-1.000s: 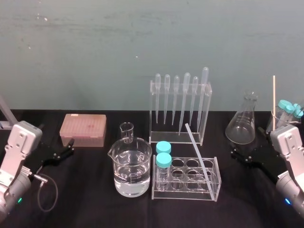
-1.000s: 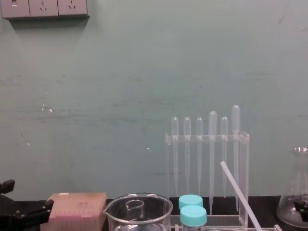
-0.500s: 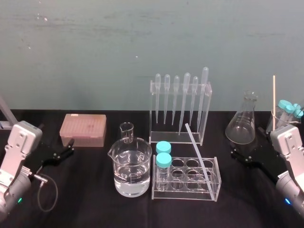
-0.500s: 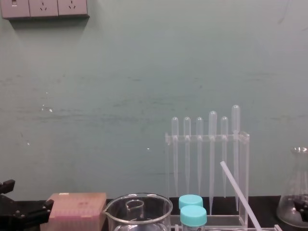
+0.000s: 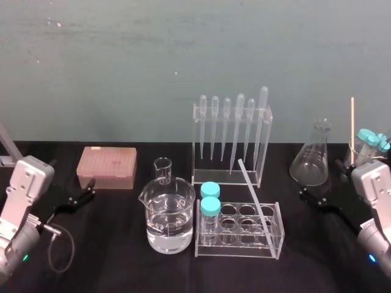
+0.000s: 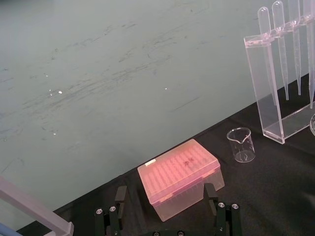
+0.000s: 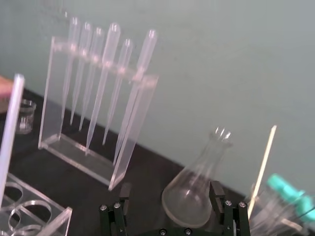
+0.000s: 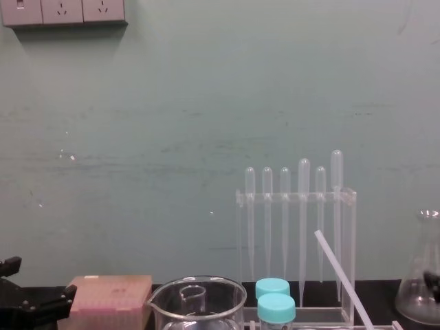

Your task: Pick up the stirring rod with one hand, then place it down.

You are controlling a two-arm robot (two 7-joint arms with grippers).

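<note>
The stirring rod [image 5: 255, 202] is a long translucent-white rod leaning slantwise in the clear test tube rack [image 5: 239, 244], its upper end pointing toward the back; it also shows in the chest view [image 8: 337, 271] and the right wrist view [image 7: 10, 125]. My right gripper [image 5: 321, 190] hovers open at the right, near the conical flask [image 5: 313, 155], well apart from the rod; its two fingers [image 7: 125, 195] stand wide with nothing between them. My left gripper [image 5: 89, 189] rests open at the far left, facing the pink tip box [image 6: 178, 177].
A beaker of water [image 5: 167, 215] and a small beaker [image 5: 162, 168] stand left of the rack. Two teal-capped tubes [image 5: 210, 206] sit in the rack. The pipette stand [image 5: 229, 137] is behind it. A beaker with capped tubes and a wooden stick [image 5: 368, 145] stands far right.
My right arm has shifted a little higher. The rod, the glassware and the left arm have not moved.
</note>
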